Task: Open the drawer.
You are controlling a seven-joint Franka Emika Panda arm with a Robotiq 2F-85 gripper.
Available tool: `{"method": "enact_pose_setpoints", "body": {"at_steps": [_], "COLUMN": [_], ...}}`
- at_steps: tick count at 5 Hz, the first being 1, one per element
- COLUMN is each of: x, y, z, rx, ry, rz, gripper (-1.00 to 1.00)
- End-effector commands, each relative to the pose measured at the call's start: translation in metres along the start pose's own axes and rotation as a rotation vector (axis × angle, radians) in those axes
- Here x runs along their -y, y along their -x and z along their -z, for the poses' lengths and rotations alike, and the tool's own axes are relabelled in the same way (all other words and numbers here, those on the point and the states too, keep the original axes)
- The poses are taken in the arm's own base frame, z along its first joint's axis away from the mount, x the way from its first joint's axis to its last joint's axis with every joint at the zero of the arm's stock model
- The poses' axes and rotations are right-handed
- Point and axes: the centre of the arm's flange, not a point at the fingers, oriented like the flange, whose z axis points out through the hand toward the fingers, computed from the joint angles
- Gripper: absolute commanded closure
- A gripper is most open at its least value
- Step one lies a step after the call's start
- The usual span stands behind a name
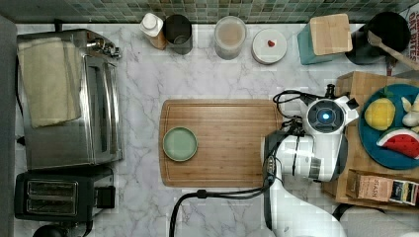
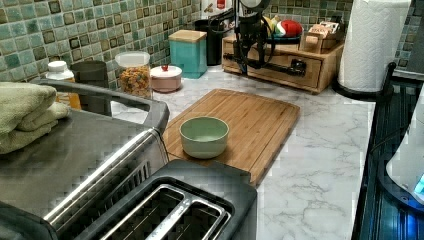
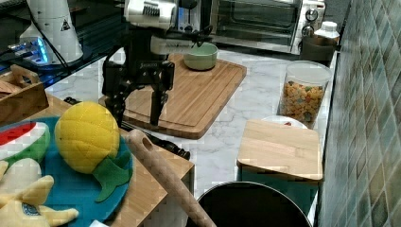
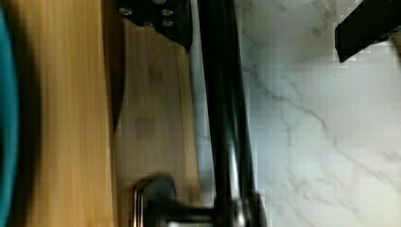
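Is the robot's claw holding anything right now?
No. The open gripper straddles the long black metal bar handle of the light-wood drawer, one finger on each side, not squeezing it.

— Anything legible on this counter?

— A little. In the top view, the brown tea box [image 1: 374,187] lying at the bottom right has "STASH" printed on its face.

— And the red sign in the top view's upper right corner?

— The sign [image 1: 413,22] carries white letters, but it is cut off by the frame; they look like "OAT" over "BITES", and I cannot be sure.

— Anything on the robot?

— In the right view, the white robot base [image 3: 51,21] bears a small black triangular warning sign. The print on the gripper body there is too blurred to read.
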Motion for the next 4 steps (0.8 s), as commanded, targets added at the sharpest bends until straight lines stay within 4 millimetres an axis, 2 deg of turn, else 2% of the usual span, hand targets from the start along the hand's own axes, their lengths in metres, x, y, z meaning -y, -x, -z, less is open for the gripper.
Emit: {"method": "enact_pose_setpoints", "body": {"at_steps": [1, 2, 3, 4], "x": [-0.023, -0.009, 0.013, 0.052], "y": [0.02, 0.016, 0.01, 0.005], "z": [-0.026, -0.025, -0.01, -0.001], "rx": [0.027, 0.023, 0.005, 0.019], "ry": [0.003, -0.014, -0.067, -0.129], "rz": [-0.062, -0.06, -0.044, 0.033], "gripper": [-1.0, -1.0, -1.0, -1.0]}}
